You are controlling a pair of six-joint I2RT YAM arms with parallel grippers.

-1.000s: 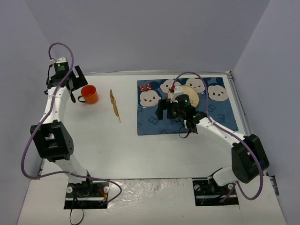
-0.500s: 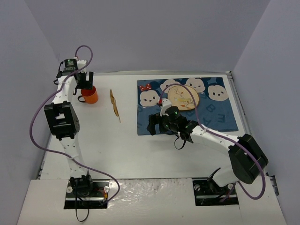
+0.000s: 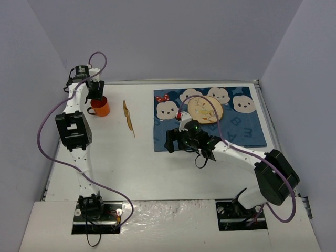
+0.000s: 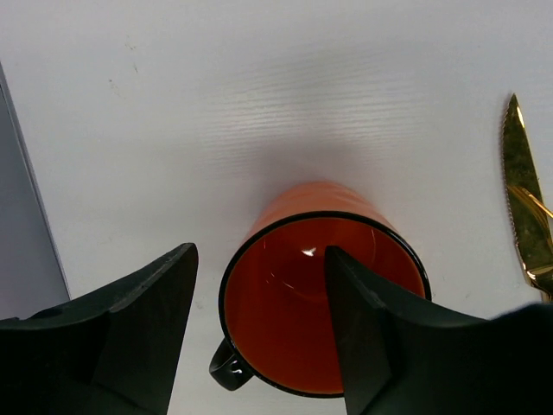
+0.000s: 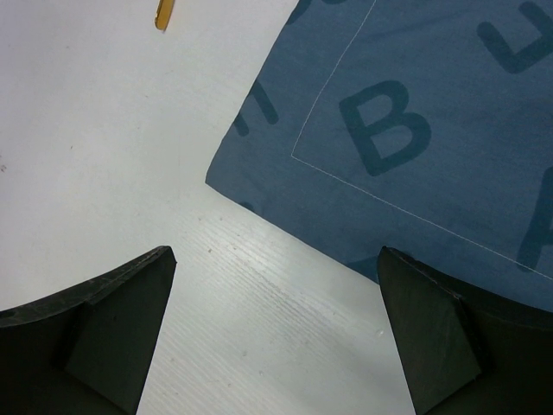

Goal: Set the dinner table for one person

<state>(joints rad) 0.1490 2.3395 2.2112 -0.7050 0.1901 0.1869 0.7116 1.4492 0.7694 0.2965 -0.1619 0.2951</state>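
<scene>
Top external view: dinner table [image 3: 157, 173] is the big white top filling the middle of the scene, both arm bases at its near edge. Orange mug [image 3: 101, 107] sits upright at the far left of it. Gold knife [image 3: 128, 118] lies flat just right of the mug, not touching it. Blue mat [image 3: 247, 134] with cartoon faces covers the far right part. Round tan plate [image 3: 206, 109] rests on the mat toward its far edge.

Left gripper [image 3: 96, 95] hangs right over the mug, pointing down. Left wrist view: left gripper [image 4: 259, 268] has its jaws open about as wide as half the mug mouth. One finger [image 4: 371, 346] is over the mug's [image 4: 324, 294] open mouth, the other is outside the wall on the handle side, so the rim sits between them. Contact with the wall cannot be told; nothing is clamped. The black handle shows at the mug's lower edge. The serrated knife [image 4: 525, 207] runs along the right border.

Right gripper [image 3: 171, 143] is low over the mat's near left corner. Right wrist view: right gripper [image 5: 276, 294] has its jaws spread wide and holds nothing. Below it are bare white table [image 5: 104, 147] and the mat [image 5: 415, 130] corner with a printed letter B. A small gold tip [image 5: 164, 15] pokes in at the top edge.
</scene>
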